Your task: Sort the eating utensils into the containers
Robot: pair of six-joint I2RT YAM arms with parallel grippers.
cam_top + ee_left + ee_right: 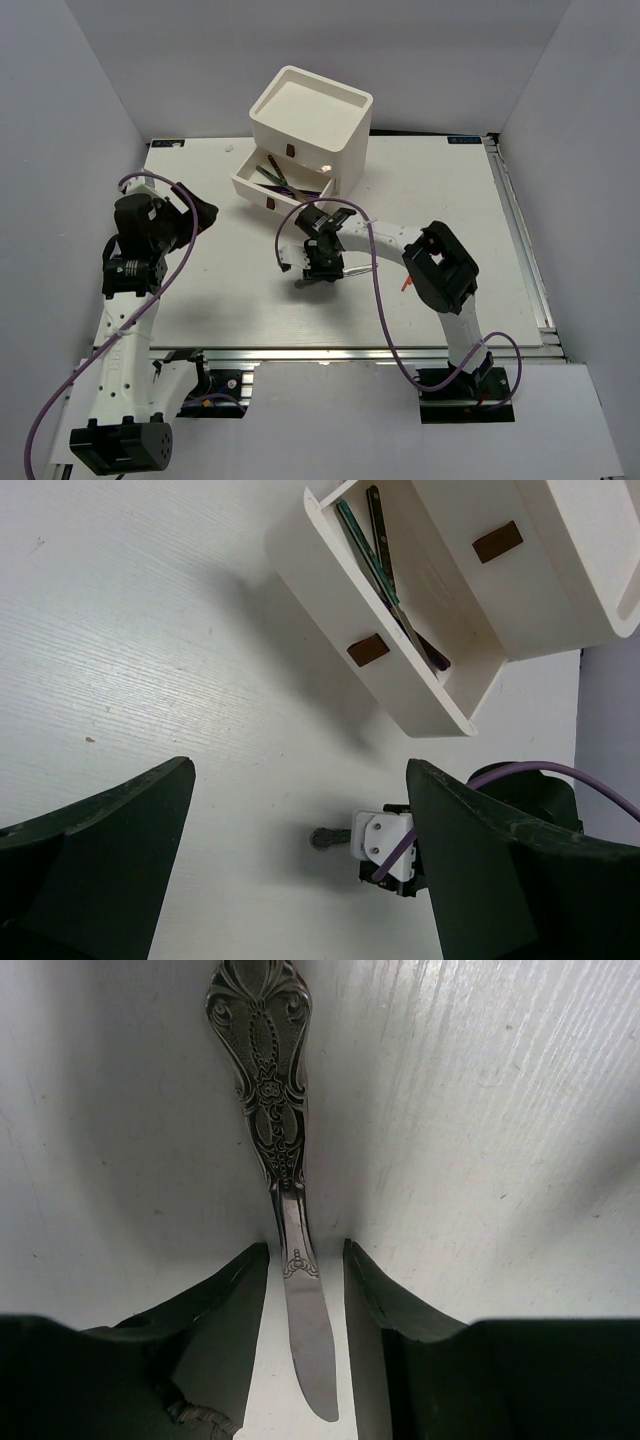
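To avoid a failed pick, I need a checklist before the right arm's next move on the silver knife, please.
1. Silver knife lies between the right tool's fingers: ok.
2. Fingers closed on the knife: not ok, gaps on both sides.
3. Drawer open to receive it: ok.
4. Left tool open, apart from the knife: ok.
5. Purple cable clear of the way to the drawer: cannot tell.

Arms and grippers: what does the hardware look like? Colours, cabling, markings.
White links with black joint housings on both the left arm and the right arm. A purple cable loops loosely along each. The left gripper and right gripper have broad, tapered matte black fingers. No markings legible.
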